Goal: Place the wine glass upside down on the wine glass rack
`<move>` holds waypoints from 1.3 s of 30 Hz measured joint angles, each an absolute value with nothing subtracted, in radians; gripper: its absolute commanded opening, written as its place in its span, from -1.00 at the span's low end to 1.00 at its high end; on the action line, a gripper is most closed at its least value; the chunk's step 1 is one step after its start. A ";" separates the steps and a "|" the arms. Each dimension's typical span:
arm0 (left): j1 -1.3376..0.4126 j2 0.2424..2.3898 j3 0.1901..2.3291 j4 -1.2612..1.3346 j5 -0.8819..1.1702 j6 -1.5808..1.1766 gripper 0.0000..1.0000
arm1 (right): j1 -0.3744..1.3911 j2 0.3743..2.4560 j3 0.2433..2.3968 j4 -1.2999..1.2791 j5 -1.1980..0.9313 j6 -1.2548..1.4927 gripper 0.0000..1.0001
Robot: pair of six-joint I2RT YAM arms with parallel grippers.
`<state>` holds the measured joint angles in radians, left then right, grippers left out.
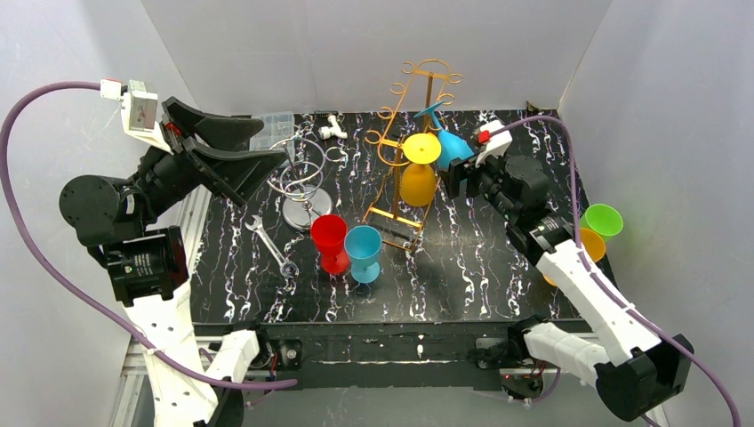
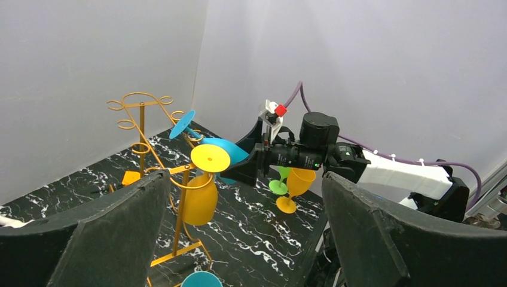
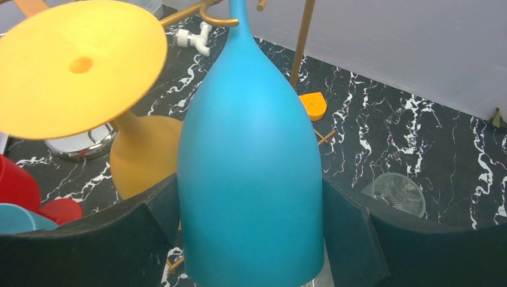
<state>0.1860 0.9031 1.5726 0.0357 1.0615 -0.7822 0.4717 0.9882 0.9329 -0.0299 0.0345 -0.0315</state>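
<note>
- The rack (image 1: 431,89) stands upright in the middle of the table (image 1: 498,267).
- Your left gripper (image 1: 274,142) hangs wide open over the left side, nothing in it.
- Your right gripper (image 3: 251,236) has both fingers pressed on the blue wine glass (image 3: 251,149), around its bowl.
- That glass is upside down and tilted, stem up in the rack, just beside the hung yellow glass (image 1: 418,182).

I could read no text, label, brand or number in any of my 3 camera views. Nothing I checked carried legible marks.
</note>
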 measured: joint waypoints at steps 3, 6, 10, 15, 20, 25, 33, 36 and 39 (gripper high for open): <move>0.186 0.905 1.573 0.036 1.061 -0.782 0.97 | 0.472 1.021 0.933 -0.013 0.047 -0.045 0.50; 0.186 0.905 1.574 0.034 1.061 -0.781 0.97 | 0.472 1.066 0.933 -0.004 0.057 -0.062 0.63; 0.186 0.908 1.586 0.028 1.061 -0.781 0.97 | 0.472 1.110 0.933 0.002 0.062 -0.063 0.97; 0.186 0.908 1.594 0.028 1.059 -0.781 0.97 | 0.471 1.108 0.926 0.002 0.089 -0.056 0.97; 0.186 0.912 1.594 0.028 1.058 -0.781 0.97 | 0.471 1.088 0.936 -0.011 0.119 -0.053 0.97; 0.186 0.914 1.586 0.030 1.057 -0.777 0.97 | 0.471 1.073 1.041 -0.072 0.136 -0.039 0.97; 0.186 0.911 1.545 0.023 1.057 -0.760 0.97 | 0.471 1.053 1.274 -0.186 0.130 -0.014 0.97; 0.186 0.910 1.545 0.020 1.057 -0.751 0.97 | 0.472 1.053 1.329 -0.237 0.159 0.010 0.97; 0.186 0.904 1.545 0.013 1.058 -0.739 0.97 | 0.472 1.054 1.336 -0.298 0.239 0.043 0.97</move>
<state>0.1860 0.9035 1.5452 0.0132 1.0576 -0.7387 0.4717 1.0538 1.3361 -0.2981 0.2386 0.0425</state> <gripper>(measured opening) 0.982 0.983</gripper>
